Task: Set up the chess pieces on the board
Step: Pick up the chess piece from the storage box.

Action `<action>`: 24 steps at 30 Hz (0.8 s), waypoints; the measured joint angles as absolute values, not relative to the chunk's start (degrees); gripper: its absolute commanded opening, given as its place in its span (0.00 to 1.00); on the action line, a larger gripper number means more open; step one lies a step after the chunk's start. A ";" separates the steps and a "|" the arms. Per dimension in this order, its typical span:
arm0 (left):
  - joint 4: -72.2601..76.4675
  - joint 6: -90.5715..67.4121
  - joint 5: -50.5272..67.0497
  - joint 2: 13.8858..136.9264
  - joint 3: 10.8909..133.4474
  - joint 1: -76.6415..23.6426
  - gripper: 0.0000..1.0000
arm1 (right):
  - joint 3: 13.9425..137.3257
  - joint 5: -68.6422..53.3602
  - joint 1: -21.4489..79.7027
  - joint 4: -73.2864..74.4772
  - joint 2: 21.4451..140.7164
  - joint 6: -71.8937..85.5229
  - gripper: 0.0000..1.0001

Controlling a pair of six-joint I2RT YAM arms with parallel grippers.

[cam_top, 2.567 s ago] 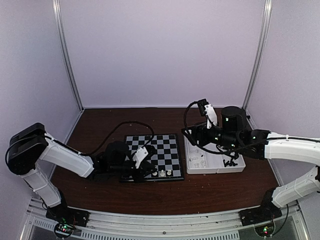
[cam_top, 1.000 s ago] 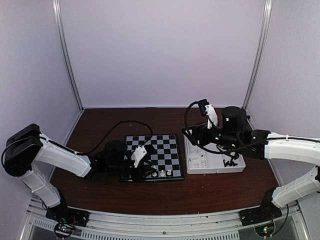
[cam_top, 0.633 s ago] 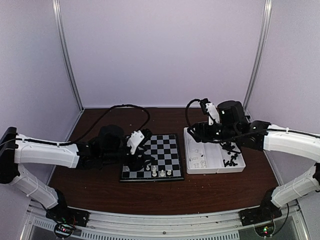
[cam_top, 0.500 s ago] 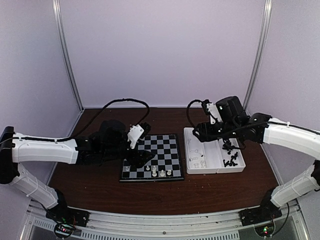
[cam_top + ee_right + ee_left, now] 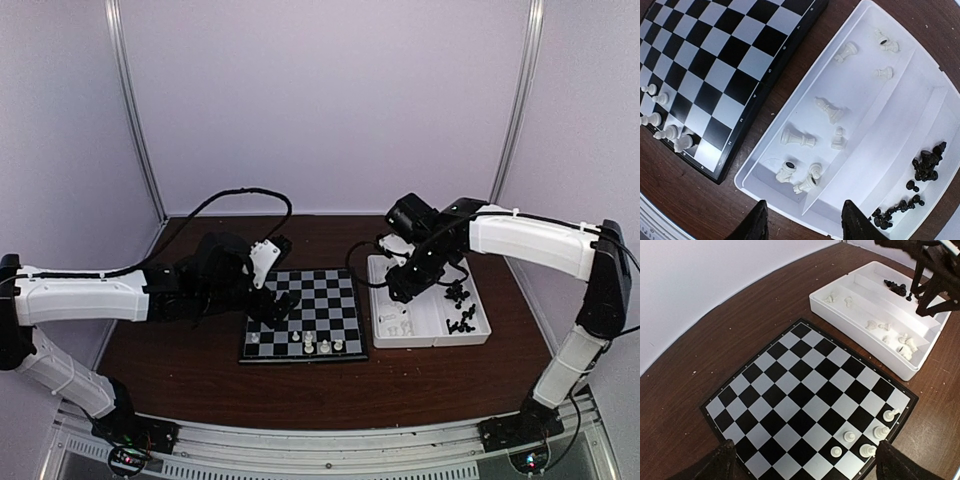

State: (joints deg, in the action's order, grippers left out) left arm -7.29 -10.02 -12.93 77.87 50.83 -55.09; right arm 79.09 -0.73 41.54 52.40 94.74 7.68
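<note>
The board [image 5: 322,293] lies mid-table; several white chess pieces [image 5: 880,431] stand along its near rows, seen also in the right wrist view [image 5: 667,132]. My left gripper [image 5: 279,306] hovers over the board's left half, open and empty, the board [image 5: 805,390] between its fingertips [image 5: 722,462]. My right gripper [image 5: 805,227] hangs open over the tray's left compartment, above loose white pieces [image 5: 797,137] lying on their sides, with nothing between its fingers. Black pieces [image 5: 925,162] are heaped in the other compartment.
The white two-compartment tray [image 5: 430,343] sits right of the board, almost touching it. The right arm [image 5: 930,270] reaches over the tray's far end. Purple walls with metal posts [image 5: 135,110] enclose the brown table.
The left gripper opened wide and lifted back from the board's near row, leaving white pieces standing. The right arm swung left over the tray's white compartment, and its jaws narrowed.
</note>
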 measured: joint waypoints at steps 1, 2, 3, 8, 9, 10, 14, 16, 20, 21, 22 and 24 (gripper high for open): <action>-7.49 -10.02 -12.95 77.82 51.07 -55.07 0.98 | 79.75 -0.78 41.50 52.80 96.18 6.09 0.51; -7.64 -10.02 -12.95 77.80 51.11 -55.07 0.98 | 80.53 -1.10 41.21 53.56 97.65 4.27 0.52; -7.90 -10.02 -12.95 77.78 51.11 -55.07 0.98 | 81.32 -1.48 40.84 54.08 98.89 2.81 0.52; -9.39 -10.02 -12.95 77.71 51.11 -54.98 0.98 | 85.73 -2.44 37.65 55.11 105.43 -4.67 0.52; -9.58 -10.02 -12.95 77.65 51.11 -54.89 0.98 | 86.41 -2.61 37.04 55.20 106.48 -6.04 0.51; -9.78 -10.00 -12.93 77.52 51.11 -54.83 0.98 | 86.85 -2.85 36.62 55.20 107.18 -7.16 0.51; -10.20 -10.00 -12.93 77.30 51.11 -54.70 0.98 | 87.55 -4.10 35.64 54.57 108.79 -12.32 0.48; -10.28 -10.00 -12.93 77.30 51.11 -54.70 0.98 | 87.83 -4.43 35.57 54.00 109.34 -14.85 0.47; -10.55 -10.00 -12.93 77.30 51.13 -54.70 0.98 | 88.82 -5.85 35.20 52.58 110.93 -19.14 0.45; -10.59 -9.98 -12.93 77.30 51.18 -54.70 0.98 | 89.01 -6.24 35.05 52.07 111.39 -19.88 0.45; -10.66 -9.98 -12.93 77.30 51.22 -54.70 0.98 | 89.03 -6.48 34.83 51.55 111.74 -20.69 0.45; -10.68 -9.98 -12.93 77.30 51.29 -54.65 0.98 | 89.03 -7.05 34.20 51.16 112.44 -21.78 0.44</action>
State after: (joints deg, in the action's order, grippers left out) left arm -10.68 -9.98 -12.93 77.30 51.29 -54.65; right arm 89.03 -7.05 34.20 51.16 112.44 -21.78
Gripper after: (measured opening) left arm 0.977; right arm 0.452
